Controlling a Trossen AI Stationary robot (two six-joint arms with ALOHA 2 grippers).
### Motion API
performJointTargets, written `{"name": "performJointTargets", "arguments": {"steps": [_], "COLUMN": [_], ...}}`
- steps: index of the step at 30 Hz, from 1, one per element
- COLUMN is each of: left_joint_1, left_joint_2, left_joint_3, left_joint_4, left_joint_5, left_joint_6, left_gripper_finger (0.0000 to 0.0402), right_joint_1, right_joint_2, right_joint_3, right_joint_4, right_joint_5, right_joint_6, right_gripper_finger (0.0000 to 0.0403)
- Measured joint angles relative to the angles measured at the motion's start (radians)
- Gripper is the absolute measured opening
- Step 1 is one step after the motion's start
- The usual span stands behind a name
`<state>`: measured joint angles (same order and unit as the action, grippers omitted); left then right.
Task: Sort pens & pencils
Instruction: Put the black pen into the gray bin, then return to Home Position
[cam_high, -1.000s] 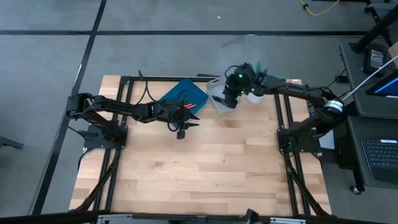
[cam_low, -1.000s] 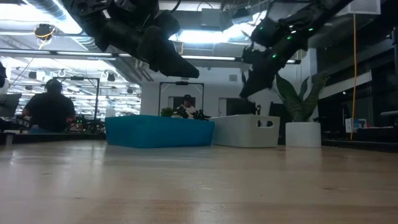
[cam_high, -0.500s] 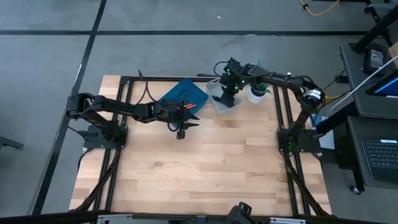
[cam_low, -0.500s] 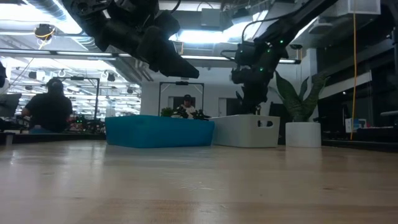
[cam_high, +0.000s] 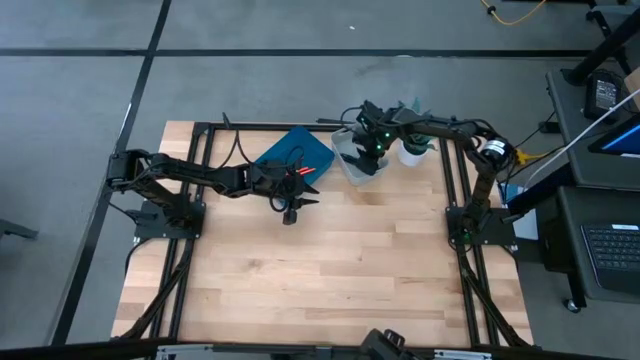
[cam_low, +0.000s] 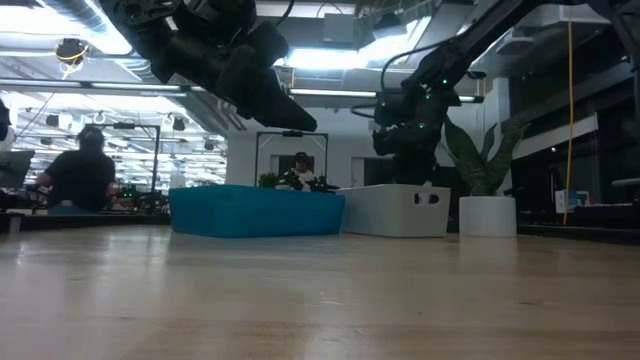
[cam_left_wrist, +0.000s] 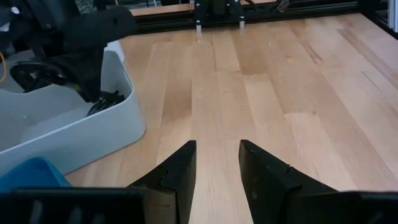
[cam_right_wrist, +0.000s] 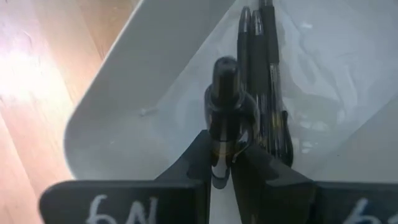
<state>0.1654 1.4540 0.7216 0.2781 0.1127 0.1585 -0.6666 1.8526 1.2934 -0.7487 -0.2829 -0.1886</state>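
Right gripper (cam_right_wrist: 222, 163): I have it low over the white bin (cam_right_wrist: 124, 93) at the table's far edge, fingers clamped on a black pen (cam_right_wrist: 225, 106) that stands between them, its end pointing down into the bin.

Pens in the bin: at least three more black pens (cam_right_wrist: 260, 68) lie side by side on the bin floor, just beside the one I hold. From the left wrist camera a dark bundle shows inside the same bin (cam_left_wrist: 74, 134), under the right arm.

Left gripper (cam_left_wrist: 216, 171): fingers apart with nothing between them, raised above bare wood near the blue tray, pointing out across the table. From overhead it sits at the tray's near corner (cam_high: 292, 207).

Pencils (cam_high: 303, 172): a few red-orange sticks show from above on the near corner of the blue tray (cam_high: 310, 145), close by the left arm's wrist. I cannot tell their number.

Blue tray and white bin: side by side at the back of the wooden table (cam_high: 330, 270), the tray to the left and the bin (cam_high: 352, 168) to the right; at table height their walls (cam_low: 255, 212) (cam_low: 395, 210) meet or nearly meet, I cannot tell which.

Beyond the bin: a white pot with a green plant (cam_low: 487, 215).

Background: a seated person (cam_low: 80, 175) shows in the room behind, well clear of the table.
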Motion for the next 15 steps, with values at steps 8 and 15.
{"name": "performJointTargets", "arguments": {"steps": [8,15], "left_joint_1": [0.000,-0.001], "left_joint_2": [0.000,0.000], "left_joint_3": [0.000,0.000], "left_joint_4": [0.000,0.007], "left_joint_5": [0.000,-0.049], "left_joint_6": [0.000,0.001], "left_gripper_finger": [0.0115,0.0115], "right_joint_1": [0.000,0.000], "right_joint_2": [0.010,0.012], "right_joint_3": [0.000,-0.002], "right_joint_4": [0.011,0.049], "right_joint_5": [-0.004,0.000], "right_joint_6": [-0.004,-0.004], "right_gripper_finger": [0.0042,0.0118]}}
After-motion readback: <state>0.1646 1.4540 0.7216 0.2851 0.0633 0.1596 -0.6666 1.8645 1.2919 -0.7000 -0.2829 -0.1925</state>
